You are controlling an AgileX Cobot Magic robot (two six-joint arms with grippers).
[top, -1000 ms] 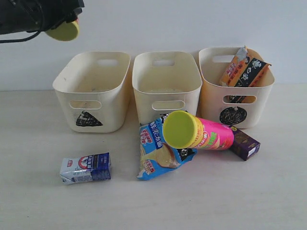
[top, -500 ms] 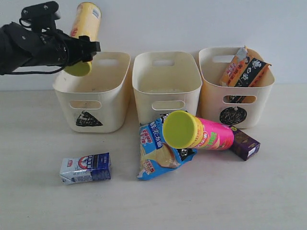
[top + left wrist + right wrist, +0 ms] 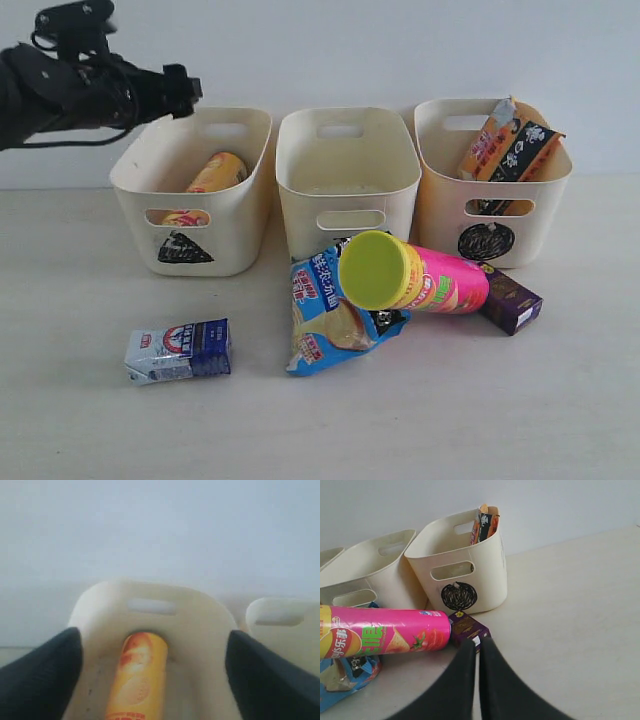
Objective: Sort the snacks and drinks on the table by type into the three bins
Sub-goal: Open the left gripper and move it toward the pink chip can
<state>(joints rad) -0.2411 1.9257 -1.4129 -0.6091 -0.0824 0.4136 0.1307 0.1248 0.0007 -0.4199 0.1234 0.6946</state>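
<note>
The yellow chip cylinder lies inside the triangle bin. My left gripper hovers open above that bin's back rim, holding nothing. The pink chip cylinder lies on the table, partly over the blue bag, with the dark purple carton at its far end. A white-blue carton rests front left. The orange-black bag stands in the circle bin. My right gripper is shut well above the table.
The middle bin has nothing visible in it; the blue bag and pink cylinder hide its mark. A plain pale wall rises behind the bins. In the exterior view the right arm is out of sight.
The left gripper opened and let go of the yellow chip cylinder, which dropped from above the rim into the triangle bin. The arm stays above the bin.
</note>
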